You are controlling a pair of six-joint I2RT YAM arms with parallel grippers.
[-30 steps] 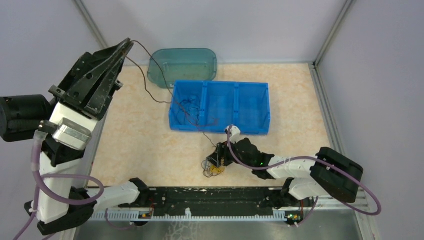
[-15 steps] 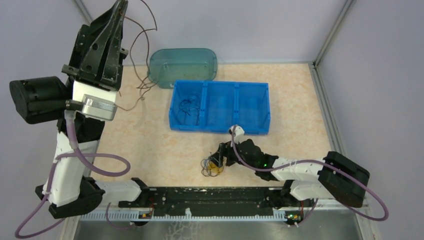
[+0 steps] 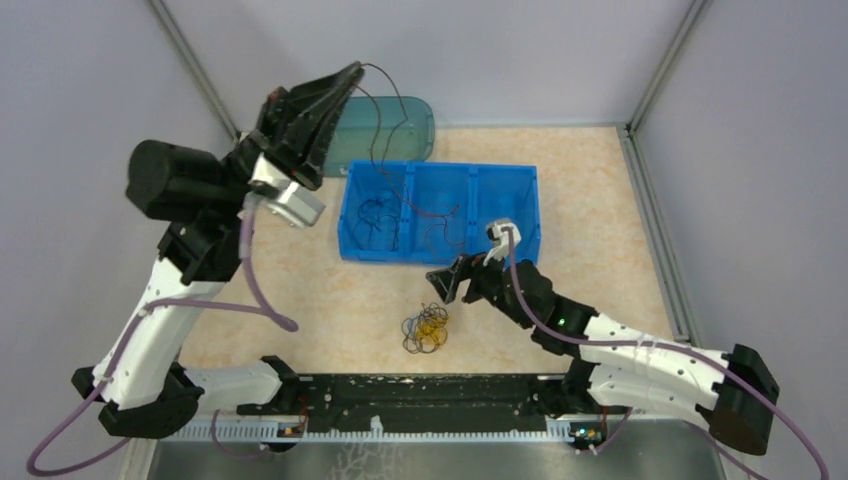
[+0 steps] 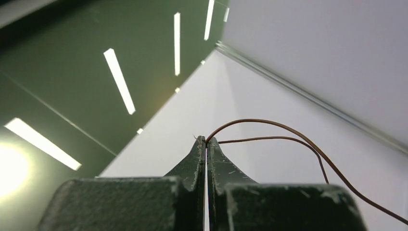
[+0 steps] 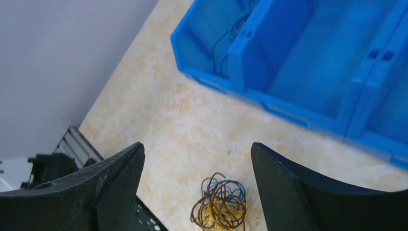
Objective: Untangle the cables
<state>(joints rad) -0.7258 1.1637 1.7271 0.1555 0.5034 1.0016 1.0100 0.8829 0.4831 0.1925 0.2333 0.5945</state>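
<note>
— Up at far left, the left gripper (image 3: 352, 72) is clamped shut on a thin brown wire (image 4: 269, 121), pinched at the very tips. The wire is trailed down past the teal tub (image 3: 390, 125) into the blue three-compartment bin (image 3: 440, 262). More dark wires (image 3: 380, 215) are seen in its left compartment.
— Clump?
— The clump of cables (image 3: 425, 330), brown, yellow and blue, is left on the tabletop (image 3: 320, 290), near the bin's front wall, not touching. The right gripper (image 3: 448, 284) is hung just above and right of it, jaws spread wide, nothing held.
— Risks?
— If the brown wire is snagged on the bin's contents, those could be hauled out, or the bin dragged. A tip pinch could be slipped. The clump could be lifted whole if grabbed centrally.
— Surface, room?
— Tabletop: beige, mottled, flat. Wall panels (image 3: 500, 50): pale grey, metal corner post (image 3: 659, 65). Strip lights (image 4: 118, 79) are seen overhead.
</note>
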